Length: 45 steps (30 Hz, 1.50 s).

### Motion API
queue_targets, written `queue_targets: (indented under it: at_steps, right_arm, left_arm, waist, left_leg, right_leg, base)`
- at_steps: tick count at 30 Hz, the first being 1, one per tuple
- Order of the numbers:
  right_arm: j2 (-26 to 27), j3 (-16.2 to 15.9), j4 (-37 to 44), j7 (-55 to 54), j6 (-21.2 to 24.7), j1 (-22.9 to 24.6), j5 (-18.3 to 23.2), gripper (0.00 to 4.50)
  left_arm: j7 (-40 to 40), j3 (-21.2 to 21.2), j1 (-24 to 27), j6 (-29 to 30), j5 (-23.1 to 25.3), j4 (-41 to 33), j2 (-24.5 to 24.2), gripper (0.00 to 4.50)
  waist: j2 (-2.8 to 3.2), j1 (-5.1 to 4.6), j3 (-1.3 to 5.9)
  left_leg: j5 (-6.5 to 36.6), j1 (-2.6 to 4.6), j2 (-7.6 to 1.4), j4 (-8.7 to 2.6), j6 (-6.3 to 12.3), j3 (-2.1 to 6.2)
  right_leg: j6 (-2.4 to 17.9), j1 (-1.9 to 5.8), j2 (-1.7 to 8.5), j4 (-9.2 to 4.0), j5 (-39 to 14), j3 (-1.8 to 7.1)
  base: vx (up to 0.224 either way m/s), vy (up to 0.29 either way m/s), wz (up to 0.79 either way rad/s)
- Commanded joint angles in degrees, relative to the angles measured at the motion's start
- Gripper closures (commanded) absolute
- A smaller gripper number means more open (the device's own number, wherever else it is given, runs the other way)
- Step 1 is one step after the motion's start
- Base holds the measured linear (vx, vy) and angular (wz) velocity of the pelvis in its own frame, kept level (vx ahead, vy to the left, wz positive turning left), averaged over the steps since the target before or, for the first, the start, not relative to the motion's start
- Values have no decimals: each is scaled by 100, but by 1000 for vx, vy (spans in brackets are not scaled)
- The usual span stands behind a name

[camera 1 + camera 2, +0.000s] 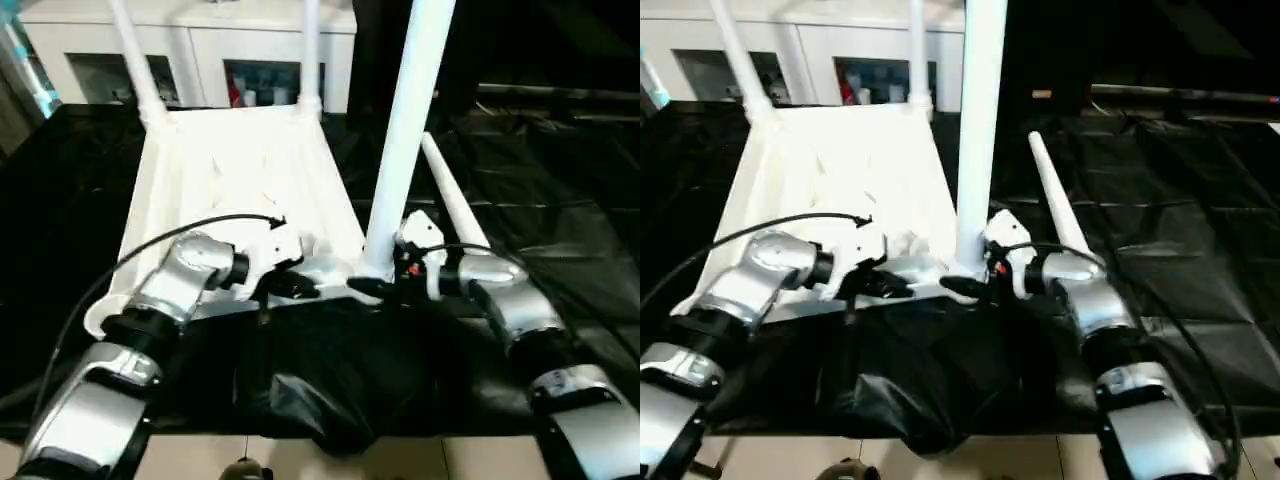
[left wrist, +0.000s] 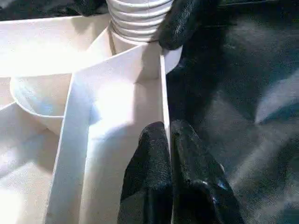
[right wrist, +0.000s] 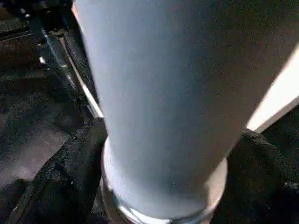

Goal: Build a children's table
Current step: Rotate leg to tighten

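From the head views, the tabletop (image 1: pixel 240 170) lies underside up on the black sheet (image 1: pixel 560 230), two legs (image 1: pixel 135 60) standing in its far sockets and a spare leg (image 1: pixel 455 205) lying alongside. The left wrist view shows the left gripper (image 2: pixel 169 140) pinching the tabletop's near rim. In the right wrist view, the right gripper (image 3: pixel 163 154) apparently clasps the near upright leg (image 3: pixel 159 93) at its base.

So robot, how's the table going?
Left tool shut on white plastic tabletop rim. Right tool shut on upright white leg. Spare leg lying beside.
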<state>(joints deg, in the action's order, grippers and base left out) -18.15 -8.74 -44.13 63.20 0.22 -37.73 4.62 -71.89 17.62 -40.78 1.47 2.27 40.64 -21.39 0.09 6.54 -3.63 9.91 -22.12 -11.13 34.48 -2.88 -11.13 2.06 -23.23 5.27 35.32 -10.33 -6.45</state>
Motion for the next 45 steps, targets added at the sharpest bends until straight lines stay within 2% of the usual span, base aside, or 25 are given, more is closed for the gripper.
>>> queue_targets:
  at_steps: [1,3,11,14,15,17,22,23,24,25,26,27,28,29,32,33,37,39,43,45]
  right_arm:
    - [-59,-73,204,122,88,67,43,90]
    - [-97,-104,261,245,90,112,10,99]
    - [-38,-78,324,319,178,190,88,168]
    - [44,11,369,147,291,275,174,173]
    - [129,113,279,-164,337,285,167,176]
    - [209,210,123,-530,362,260,122,176]
    - [566,571,-445,-2016,387,129,44,177]
    - [754,768,-639,-2691,452,48,87,177]
    - [800,814,-690,-2862,465,23,97,177]
    - [897,903,-796,-3163,490,-35,121,177]
    - [951,939,-857,-3309,488,-71,131,177]
    - [1134,1051,-1043,-3774,474,-193,154,177]
    - [1324,1129,-1214,-4104,478,-328,194,177]
    - [1383,1144,-1263,-4178,480,-370,208,177]
    - [1633,1013,-1445,-4240,352,-545,112,177]
    - [1684,983,-1476,-4193,277,-573,81,121]
    - [1810,1110,-1512,-3959,116,-703,158,101]
    - [1792,1064,-1512,-3847,23,-730,108,64]
    - [1524,752,-1179,-2877,-90,-584,34,64]
    - [1282,493,-886,-2170,-81,-407,-11,64]
  left_arm:
    - [-243,79,-63,-195,-154,-380,66,450]
    - [-271,54,-53,-231,-143,-379,36,450]
    - [-291,36,-38,-254,-147,-355,55,450]
    - [-223,37,-40,-226,-131,-345,52,450]
    - [-51,11,-85,-193,-85,-263,95,450]
    - [167,-37,-154,-144,-46,-141,172,450]
    - [1066,-240,-447,125,35,254,555,450]
    - [1468,-270,-572,213,108,414,742,450]
    - [1575,-277,-603,234,128,454,790,450]
    - [1817,-304,-668,306,150,540,902,450]
    - [1946,-320,-701,351,156,584,968,450]
    - [2363,-366,-798,489,174,707,1181,450]
    - [2652,-375,-856,592,191,777,1381,450]
    - [2720,-371,-868,621,198,790,1439,450]
    - [2774,-273,-858,610,274,783,1667,450]
    - [2769,-261,-855,593,287,787,1704,450]
    - [2637,-244,-827,486,265,781,1632,450]
    - [2565,-241,-808,442,258,757,1568,450]
    - [2035,-177,-657,227,235,588,1289,450]
    - [1665,-149,-566,102,189,482,1118,450]
  waist:
    - [2,-25,469]
    - [-21,-21,476]
    - [-5,-15,468]
    - [-12,-9,471]
    - [25,-8,476]
    - [6,-38,467]
    - [1,-103,466]
    - [14,-119,467]
    - [18,-157,467]
    - [0,-188,476]
    - [8,-175,475]
    - [57,-184,481]
    - [27,-196,494]
    - [25,-196,490]
    - [21,-192,486]
    - [24,-196,492]
    - [20,-215,477]
    - [13,-229,476]
    - [4,-272,483]
    - [2,-256,485]
  left_leg:
    - [995,138,-296,-380,303,109]
    - [899,126,-291,-371,337,105]
    - [967,132,-294,-376,305,109]
    - [924,125,-290,-375,316,109]
    - [922,126,-289,-373,304,115]
    - [1001,129,-284,-385,242,117]
    - [1096,147,-262,-394,67,129]
    - [1098,145,-259,-392,72,126]
    - [1079,152,-259,-399,26,134]
    - [1053,124,-241,-391,54,127]
    - [1047,135,-241,-387,64,128]
    - [1000,126,-235,-373,97,124]
    - [950,130,-239,-370,114,119]
    - [926,131,-232,-371,129,117]
    - [933,117,-223,-366,211,113]
    - [917,118,-230,-363,251,114]
    - [1035,118,-235,-374,294,117]
    - [1062,119,-237,-377,288,120]
    - [957,89,-232,-365,404,120]
    - [819,76,-242,-353,561,112]
  right_leg:
    - [1269,325,418,-368,-862,365]
    - [1277,332,418,-354,-733,366]
    - [1220,322,421,-384,-944,361]
    - [1208,327,423,-379,-905,364]
    - [1215,324,427,-373,-901,361]
    - [1205,319,419,-391,-982,358]
    - [1152,318,434,-433,-1246,363]
    - [1151,318,428,-432,-1216,367]
    - [1176,309,420,-430,-1149,369]
    - [1185,338,417,-422,-1089,363]
    - [1180,329,427,-433,-1083,364]
    - [1221,328,425,-415,-975,371]
    - [1250,333,417,-408,-846,371]
    - [1267,329,410,-411,-813,368]
    - [1261,349,414,-423,-794,356]
    - [1255,351,417,-419,-742,357]
    - [1266,351,419,-431,-851,354]
    - [1270,352,420,-432,-891,353]
    - [1340,377,417,-399,-657,352]
    - [1388,393,403,-372,-413,345]
  base:
    - [0,0,0]
    - [0,0,0]
    - [0,0,0]
    - [0,0,0]
    - [0,0,0]
    - [0,0,0]
    - [0,0,0]
    - [0,0,0]
    - [0,0,0]
    - [0,0,0]
    - [0,0,0]
    - [0,0,0]
    - [0,0,0]
    - [0,0,0]
    - [0,0,0]
    - [0,0,0]
    - [0,0,0]
    - [0,0,0]
    - [0,0,0]
    - [0,0,0]
